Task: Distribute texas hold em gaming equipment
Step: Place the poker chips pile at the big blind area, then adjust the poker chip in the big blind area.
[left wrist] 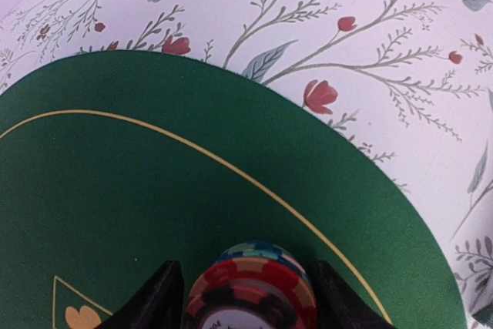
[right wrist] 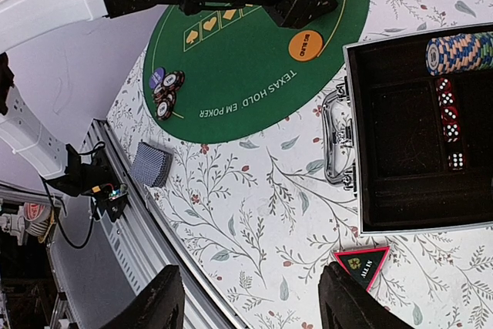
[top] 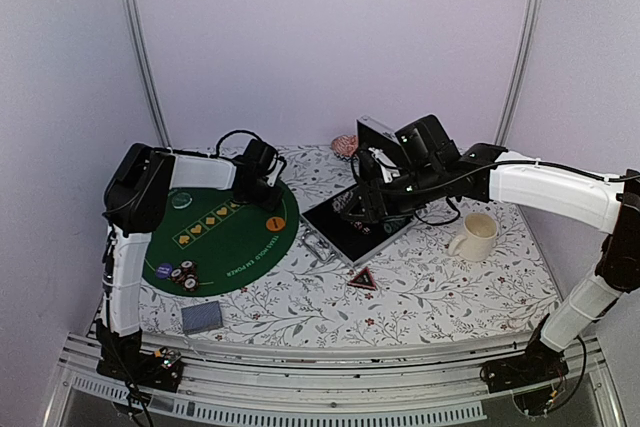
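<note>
Claws | left claw [left wrist: 246,306] straddles chip stack [left wrist: 251,283] near rim of green mat [left wrist: 139,190], clamped or loose cannot be told | right claw [right wrist: 250,298] apart, empty, above desk [right wrist: 262,213] beside open case [right wrist: 400,152] | orange button [top: 274,222] on mat | loose chips [top: 180,272] at mat's near edge | card deck [top: 201,318] on desk, front left

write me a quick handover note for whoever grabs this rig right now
left gripper: jaws stand either side of a chip stack on the green mat; can't tell whether it is gripped or let go.
right gripper: open and empty, near the open case.
done: a few chips and the orange button lie on the mat.
left to do: the card deck sits stacked off the mat, and a chip row lies in the case.
</note>
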Robot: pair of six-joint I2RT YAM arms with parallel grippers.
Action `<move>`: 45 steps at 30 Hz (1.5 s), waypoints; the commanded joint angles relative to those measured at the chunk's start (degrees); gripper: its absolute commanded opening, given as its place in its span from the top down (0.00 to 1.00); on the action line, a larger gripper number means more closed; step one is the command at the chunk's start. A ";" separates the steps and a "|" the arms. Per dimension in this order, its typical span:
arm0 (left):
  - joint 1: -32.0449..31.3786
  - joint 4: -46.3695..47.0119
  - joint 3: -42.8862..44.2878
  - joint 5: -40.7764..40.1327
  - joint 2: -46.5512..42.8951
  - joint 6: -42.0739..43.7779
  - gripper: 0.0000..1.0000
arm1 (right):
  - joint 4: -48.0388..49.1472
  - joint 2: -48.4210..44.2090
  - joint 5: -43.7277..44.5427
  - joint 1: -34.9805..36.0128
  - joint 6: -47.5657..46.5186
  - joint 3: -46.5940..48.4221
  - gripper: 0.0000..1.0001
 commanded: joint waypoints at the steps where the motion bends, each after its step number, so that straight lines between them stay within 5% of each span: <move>1: 0.44 -2.05 -0.64 -0.89 3.20 1.28 0.42 | -1.04 -1.42 0.97 0.08 -0.80 1.04 0.39; 7: 0.44 -1.47 -1.18 1.03 1.94 1.82 0.37 | -1.49 -1.68 1.30 0.09 -0.97 1.30 0.38; 18: 0.22 1.41 -1.42 3.21 -4.59 3.53 0.04 | -2.09 -1.25 0.97 0.10 -1.06 2.01 0.37; 33: 0.15 -1.39 -1.49 5.25 -16.04 3.64 0.02 | -2.45 -2.60 1.87 0.10 -0.89 1.85 0.35; 35: 0.53 -3.41 -1.34 2.75 -16.47 2.17 0.06 | -2.48 -2.89 1.98 0.10 -0.86 1.48 0.35; 40: 2.29 -5.04 -3.83 -2.69 -16.55 -1.25 0.38 | -2.46 -3.17 2.20 0.08 -0.70 0.77 0.35; 45: 5.29 -4.57 -6.93 -4.56 -16.49 -4.37 0.47 | -2.43 -3.41 2.38 0.08 -0.95 0.43 0.35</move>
